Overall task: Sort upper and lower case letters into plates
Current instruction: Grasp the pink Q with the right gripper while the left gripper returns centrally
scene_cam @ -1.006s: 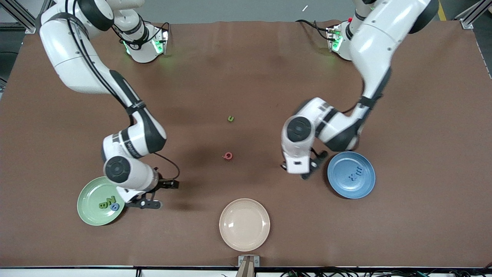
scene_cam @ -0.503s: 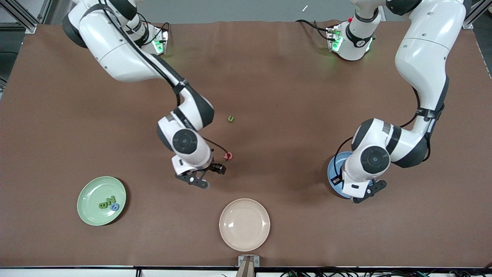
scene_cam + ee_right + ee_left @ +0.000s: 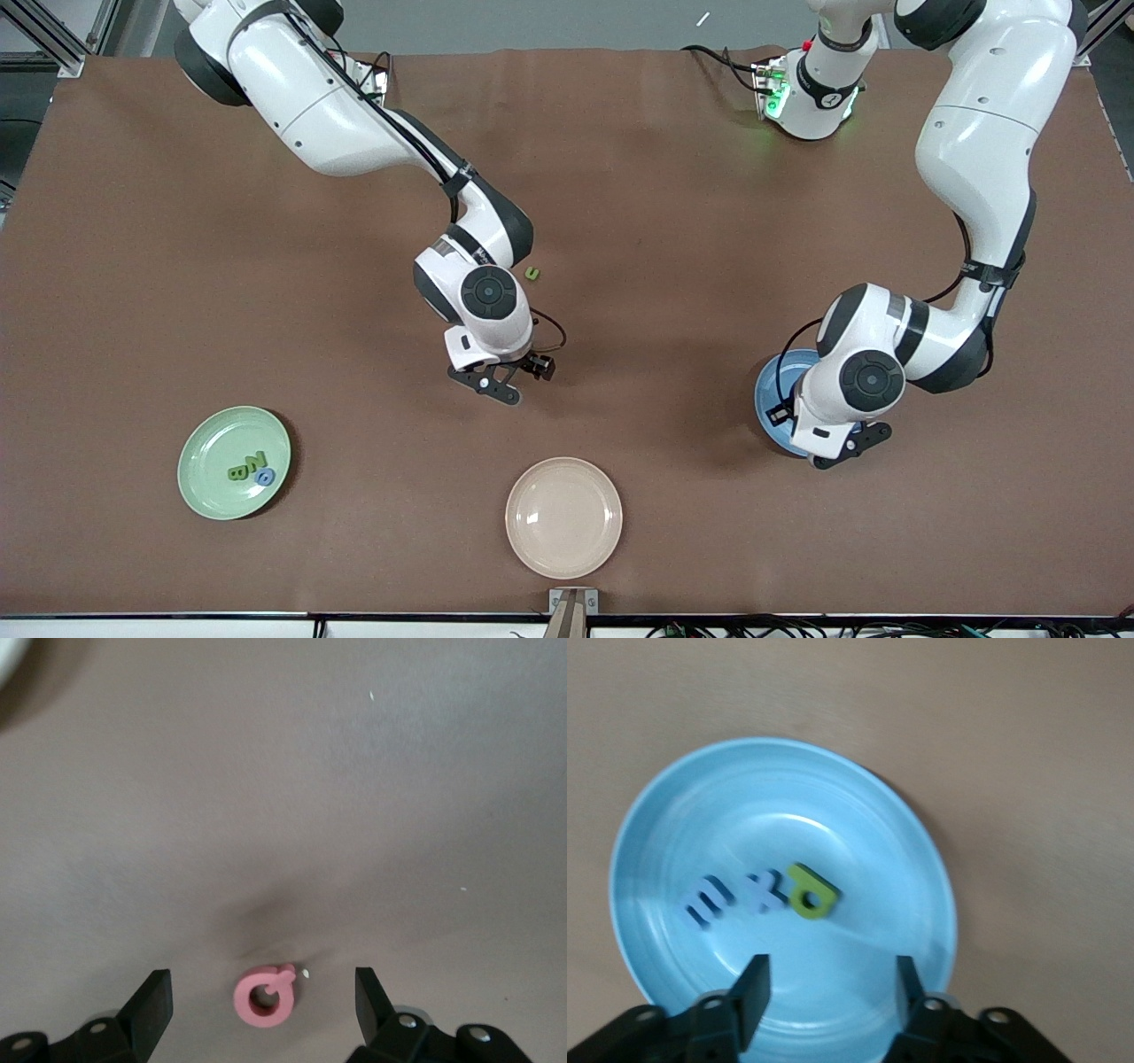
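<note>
From the front camera, the brown worktop [image 3: 620, 177] carried three round glossy plates. The cream-beige plate [image 3: 563, 517] lay nearest the camera. Taking it as the landmark, the pale mint green plate [image 3: 234, 462] lay toward the right arm's end of the worktop and held two green letters [image 3: 247, 467] and a blue ring-shaped letter [image 3: 264, 478]. The medium blue plate [image 3: 777, 394] lay toward the left arm's end, mostly hidden under the left arm's wrist, so its contents could not be read here. A small green letter [image 3: 532, 274] lay alone on the bare worktop, farther from the camera than the cream-beige plate. The right claw [image 3: 518, 377] hung over the worktop between that letter and the cream-beige plate; the left claw [image 3: 828, 443] hung over the medium blue plate.

The left wrist camera showed what the front camera hid: inside the medium blue plate [image 3: 673, 815] lay two blue letters [image 3: 731, 897] and, touching one of them, a yellow-green letter [image 3: 810, 892]. The left claw [image 3: 829, 985] stood wide apart above the plate's rim, holding nothing.

The right wrist camera alone showed a pink-red ring-shaped letter [image 3: 265, 994] flat on the worktop. The right claw [image 3: 262, 1001] was spread wide, one finger [image 3: 152, 1001] on each side of the letter, apart from it.
</note>
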